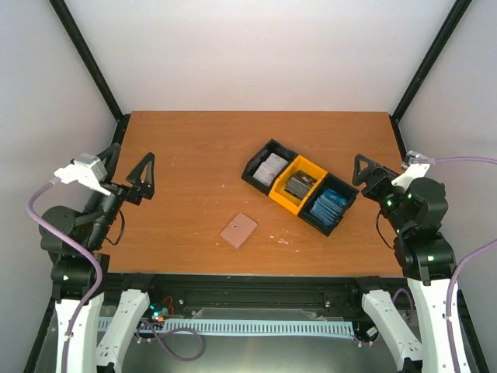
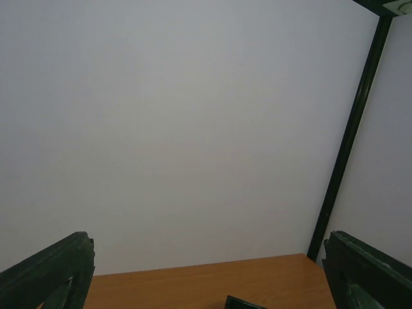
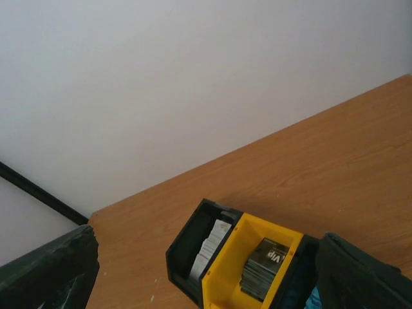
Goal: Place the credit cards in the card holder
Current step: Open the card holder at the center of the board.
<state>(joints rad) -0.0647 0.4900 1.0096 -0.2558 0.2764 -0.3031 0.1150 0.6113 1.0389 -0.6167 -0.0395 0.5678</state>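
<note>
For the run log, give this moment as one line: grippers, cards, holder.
left gripper: open, empty | right gripper: open, empty | credit cards: stacked in bins | card holder: closed, on table

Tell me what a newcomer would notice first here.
A row of three plastic bins, black, yellow, black, sits right of centre on the brown wooden table, holding stacks of thin credit cards. A small flat tan-pink card holder lies closed nearer the arms. The left gripper and right gripper hang open and empty at the sides.
</note>
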